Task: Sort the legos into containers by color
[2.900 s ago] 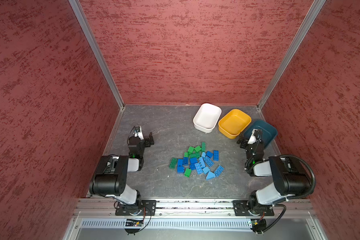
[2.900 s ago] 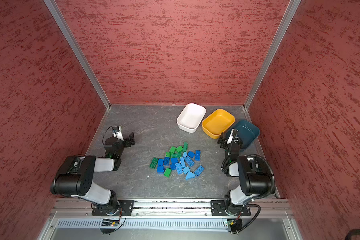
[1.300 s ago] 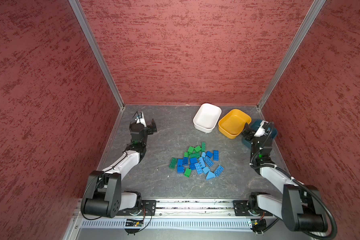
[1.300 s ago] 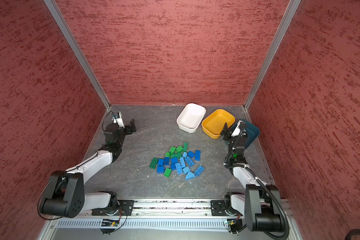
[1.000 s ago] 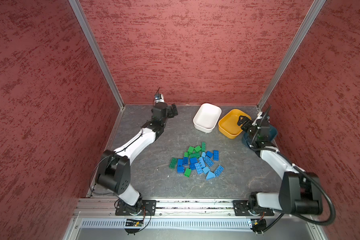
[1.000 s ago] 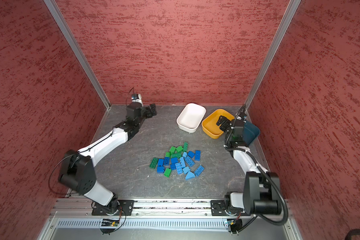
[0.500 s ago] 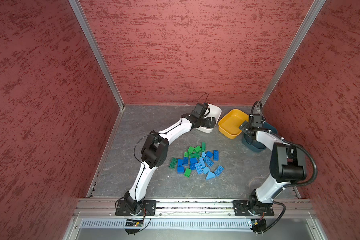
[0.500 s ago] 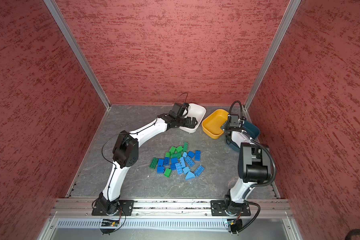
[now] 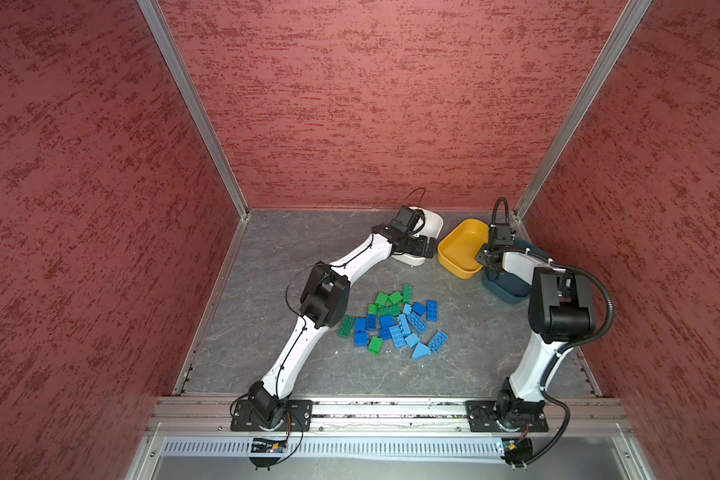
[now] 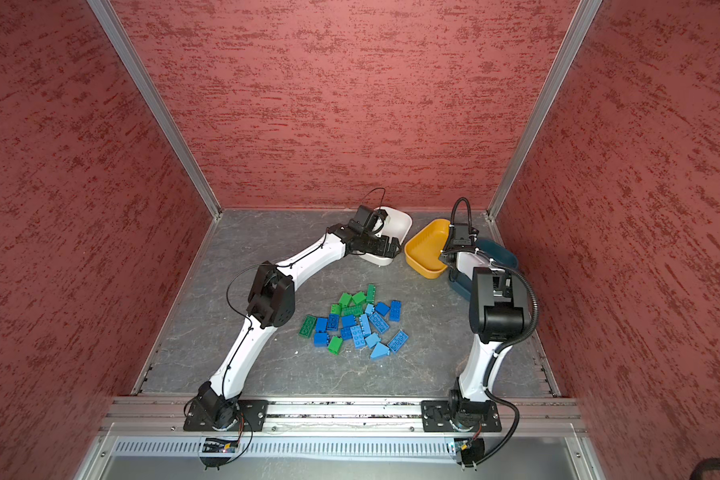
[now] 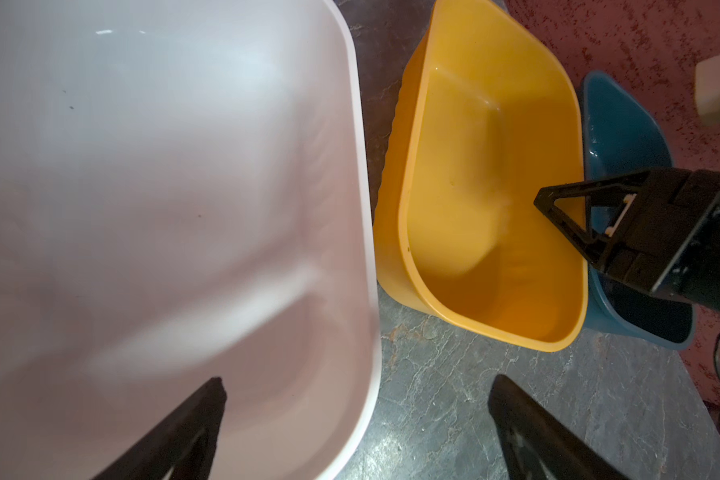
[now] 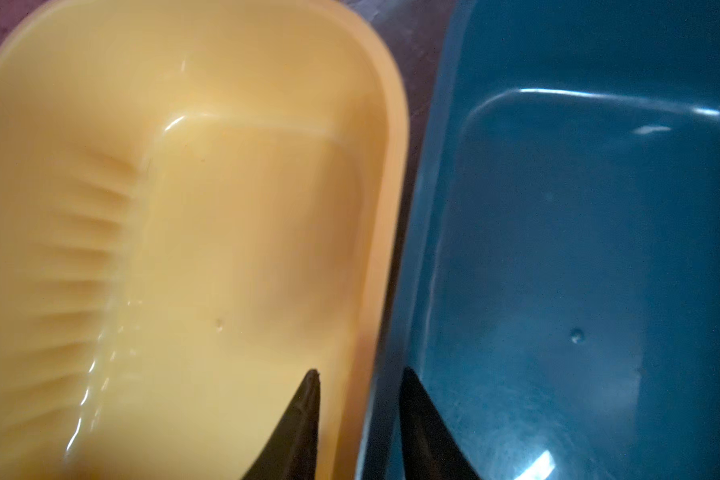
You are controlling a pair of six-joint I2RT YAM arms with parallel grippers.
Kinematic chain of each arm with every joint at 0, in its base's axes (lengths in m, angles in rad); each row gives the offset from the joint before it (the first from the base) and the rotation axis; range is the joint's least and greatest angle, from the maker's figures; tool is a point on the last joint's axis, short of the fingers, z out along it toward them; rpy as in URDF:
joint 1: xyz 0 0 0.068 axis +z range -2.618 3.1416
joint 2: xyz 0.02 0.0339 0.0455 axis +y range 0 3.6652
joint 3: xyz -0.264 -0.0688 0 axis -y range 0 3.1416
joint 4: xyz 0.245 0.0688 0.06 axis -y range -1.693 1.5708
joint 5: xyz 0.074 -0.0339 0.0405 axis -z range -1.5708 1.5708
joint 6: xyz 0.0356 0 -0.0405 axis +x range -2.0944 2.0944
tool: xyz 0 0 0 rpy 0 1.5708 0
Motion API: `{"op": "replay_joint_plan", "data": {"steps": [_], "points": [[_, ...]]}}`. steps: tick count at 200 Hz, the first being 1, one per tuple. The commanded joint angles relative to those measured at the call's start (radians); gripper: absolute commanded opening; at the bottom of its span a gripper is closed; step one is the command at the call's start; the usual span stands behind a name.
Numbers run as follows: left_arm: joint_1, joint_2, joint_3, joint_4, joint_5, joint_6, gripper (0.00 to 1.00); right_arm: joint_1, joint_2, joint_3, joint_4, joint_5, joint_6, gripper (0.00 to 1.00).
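The legos (image 9: 395, 322) (image 10: 356, 324), green, dark blue and light blue bricks, lie in a loose pile on the grey floor, with no gripper near them. The containers stand at the back right. My left gripper (image 11: 360, 380) (image 9: 427, 249) is open and straddles the near rim of the white container (image 11: 366, 208) (image 9: 433, 222), one finger inside, one over the floor. My right gripper (image 12: 361, 371) (image 9: 485, 259) is pinched on the touching walls of the yellow container (image 12: 225, 208) (image 9: 460, 245) and the teal container (image 12: 578, 249) (image 9: 508, 291). All three are empty.
Red textured walls close in the left, back and right sides, and the containers sit close to the back right corner. An aluminium rail with both arm bases (image 9: 271, 415) (image 9: 508, 415) runs along the front edge. The right arm's forearm (image 9: 562, 307) hangs over the teal container.
Both arms have stretched from the near side out to the containers. In the last half second the right gripper has closed from wide open onto the yellow and teal walls. The left gripper stays open.
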Motion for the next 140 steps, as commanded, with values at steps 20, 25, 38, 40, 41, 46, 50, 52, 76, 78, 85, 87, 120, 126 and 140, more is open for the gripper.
{"op": "replay_joint_plan", "data": {"steps": [20, 25, 38, 40, 41, 46, 50, 52, 76, 78, 85, 87, 120, 126, 140], "points": [[0.009, 0.027, 0.037, -0.064, 0.041, 0.008, 0.99, 0.089, -0.019, -0.04, 0.052, -0.097, -0.175, 0.29], [0.009, 0.026, 0.036, -0.064, 0.042, 0.006, 1.0, 0.097, -0.015, -0.036, 0.045, -0.106, -0.185, 0.29], [0.012, 0.024, 0.029, -0.063, 0.051, 0.006, 0.99, 0.115, -0.008, -0.026, 0.038, -0.118, -0.213, 0.29], [0.013, 0.024, 0.027, -0.064, 0.052, 0.006, 0.99, 0.118, -0.007, -0.025, 0.037, -0.119, -0.217, 0.29], [0.013, 0.023, 0.027, -0.064, 0.053, 0.006, 0.99, 0.119, -0.007, -0.025, 0.037, -0.12, -0.218, 0.29], [0.015, 0.021, 0.023, -0.064, 0.055, 0.007, 1.0, 0.128, -0.004, -0.02, 0.034, -0.124, -0.222, 0.29], [0.015, 0.019, 0.02, -0.066, 0.057, 0.007, 1.0, 0.135, -0.004, -0.017, 0.033, -0.13, -0.223, 0.3], [0.016, 0.017, 0.018, -0.068, 0.058, 0.007, 0.99, 0.138, -0.002, -0.014, 0.032, -0.134, -0.223, 0.3], [0.025, -0.04, -0.063, -0.06, 0.045, 0.003, 0.99, 0.191, 0.005, 0.023, 0.007, -0.169, -0.189, 0.33], [0.026, -0.048, -0.079, -0.057, 0.043, 0.002, 0.99, 0.195, 0.005, 0.025, 0.007, -0.173, -0.184, 0.33], [0.03, -0.079, -0.133, -0.037, 0.037, -0.005, 0.99, 0.213, 0.009, 0.032, 0.013, -0.185, -0.173, 0.34], [0.033, -0.088, -0.151, -0.031, 0.035, -0.006, 0.99, 0.219, 0.009, 0.035, 0.014, -0.187, -0.17, 0.33], [0.095, -0.268, -0.468, 0.089, 0.038, -0.078, 0.99, 0.301, 0.063, 0.106, 0.019, -0.224, -0.138, 0.34], [0.111, -0.301, -0.533, 0.118, 0.042, -0.091, 0.99, 0.313, 0.077, 0.122, 0.021, -0.236, -0.137, 0.35], [0.145, -0.39, -0.676, 0.184, 0.061, -0.119, 0.99, 0.344, 0.111, 0.161, 0.015, -0.26, -0.134, 0.35]]}}
